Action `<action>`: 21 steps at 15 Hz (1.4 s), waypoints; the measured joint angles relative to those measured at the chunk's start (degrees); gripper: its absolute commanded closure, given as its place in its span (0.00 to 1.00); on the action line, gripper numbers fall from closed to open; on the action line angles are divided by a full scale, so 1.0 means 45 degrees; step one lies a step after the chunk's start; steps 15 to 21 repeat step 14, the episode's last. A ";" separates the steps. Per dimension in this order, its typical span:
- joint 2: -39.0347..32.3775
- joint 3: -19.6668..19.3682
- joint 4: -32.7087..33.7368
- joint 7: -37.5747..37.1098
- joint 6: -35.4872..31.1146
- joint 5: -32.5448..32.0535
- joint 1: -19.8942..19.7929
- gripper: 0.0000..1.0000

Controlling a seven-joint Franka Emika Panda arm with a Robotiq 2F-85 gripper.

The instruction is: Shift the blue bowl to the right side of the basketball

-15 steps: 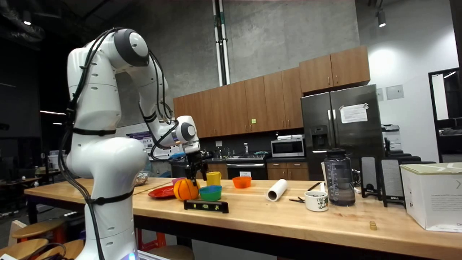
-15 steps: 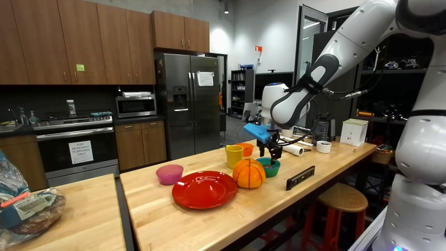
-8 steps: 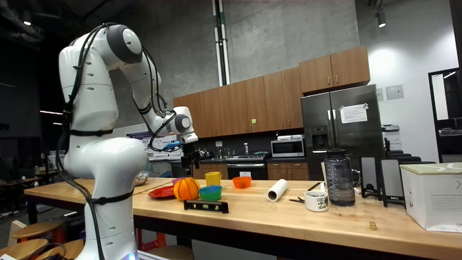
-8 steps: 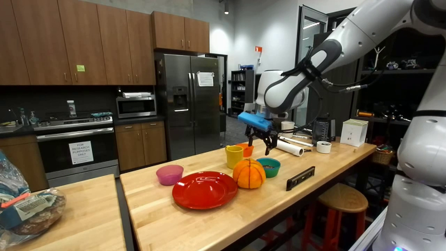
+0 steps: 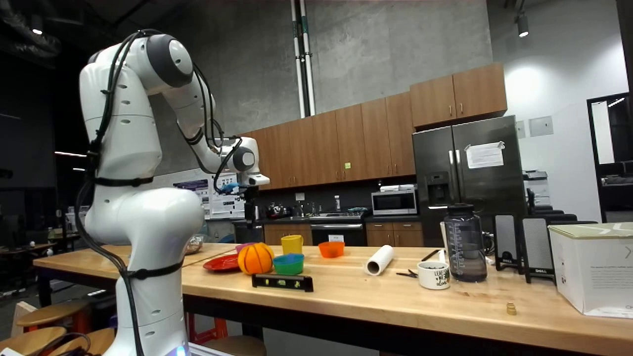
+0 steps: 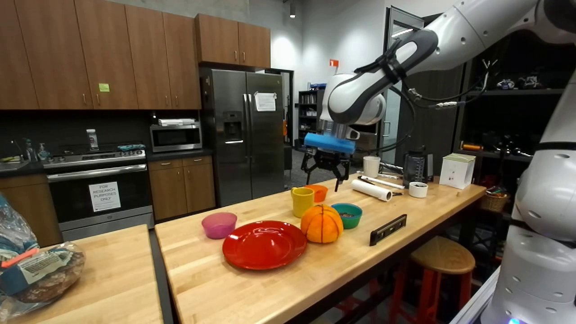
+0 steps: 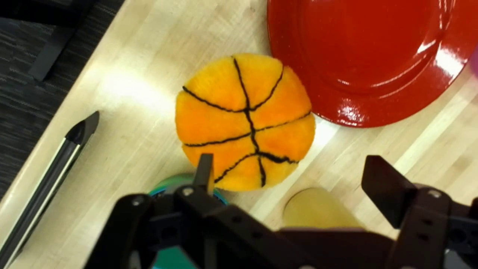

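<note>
Since it's prob. light & stiff w/ bits [image 6: 346, 215] inside, bowl [image 6: 352, 222], in from table's [image 6: 193, 265] long edges, is best pinched at rim by wide, empty gripper [image 7: 289, 173].

Both exterior views look across the table [image 6: 202, 274]; the wrist view faces down, seemingly close.

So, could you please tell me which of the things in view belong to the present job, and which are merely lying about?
Belonging to the job:
blue-green bowl, probably the blue one to shift
basketball, its reference point
gripper, open and holding nothing

Just lying about, among other things:
red plate
yellow cup
pink bowl
orange bowl
spirit level
white roll
</note>
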State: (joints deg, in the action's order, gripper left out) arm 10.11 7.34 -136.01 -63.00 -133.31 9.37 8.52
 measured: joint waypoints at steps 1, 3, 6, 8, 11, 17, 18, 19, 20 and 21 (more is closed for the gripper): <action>0.0000 0.0041 0.0120 0.0691 0.0299 0.0121 0.0033 0.00; -0.0011 0.0122 0.0353 0.2105 0.0946 0.0300 0.0044 0.00; -0.0031 0.0147 0.0620 0.4213 0.1788 0.0394 0.0045 0.00; -0.0046 0.0158 0.0757 0.5619 0.2243 0.0407 0.0045 0.00; -0.0046 0.0207 0.0897 0.7684 0.2799 0.0409 0.0048 0.00; -0.0046 0.0302 0.1010 0.9714 0.3346 0.0409 0.0054 0.00; -0.0046 0.0302 0.1010 0.9714 0.3346 0.0409 0.0054 0.00; -0.0046 0.0302 0.1010 0.9714 0.3346 0.0409 0.0054 0.00; -0.0046 0.0302 0.1010 0.9714 0.3346 0.0409 0.0054 0.00; -0.0046 0.0302 0.1010 0.9714 0.3346 0.0409 0.0054 0.00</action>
